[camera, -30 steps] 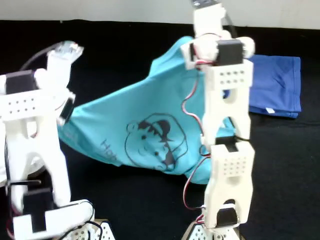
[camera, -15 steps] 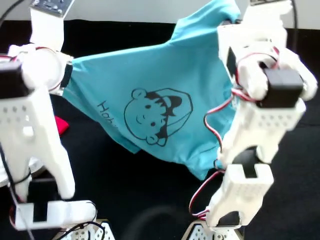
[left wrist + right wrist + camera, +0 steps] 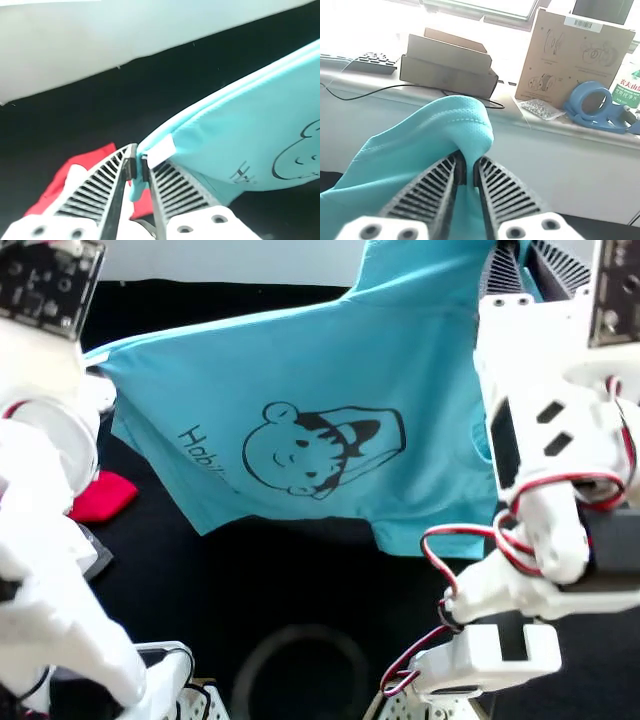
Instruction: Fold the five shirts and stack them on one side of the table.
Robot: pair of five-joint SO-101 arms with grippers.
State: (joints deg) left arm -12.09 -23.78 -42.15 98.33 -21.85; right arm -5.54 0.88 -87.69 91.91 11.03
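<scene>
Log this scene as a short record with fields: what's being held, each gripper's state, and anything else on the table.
Held: teal shirt, lifted and spread between both arms
Left gripper: shut on the shirt's edge
Right gripper: shut on a bunched fold
Print: cartoon bear face, toward the high view
Table: black; red cloth by the left arm

Matt teal cloth shirt (image 3: pixel 300 370), ribbed plastic jaws, matt black table (image 3: pixel 200 580)

The shirt (image 3: pixel 320 440) hangs spread above the worktop (image 3: pixel 300 630) — one corner in the left hand (image 3: pixel 137 167), the other, higher, in the right hand (image 3: pixel 466 167); a crumpled cloth (image 3: pixel 100 497) lies on the worktop below the left corner.
</scene>
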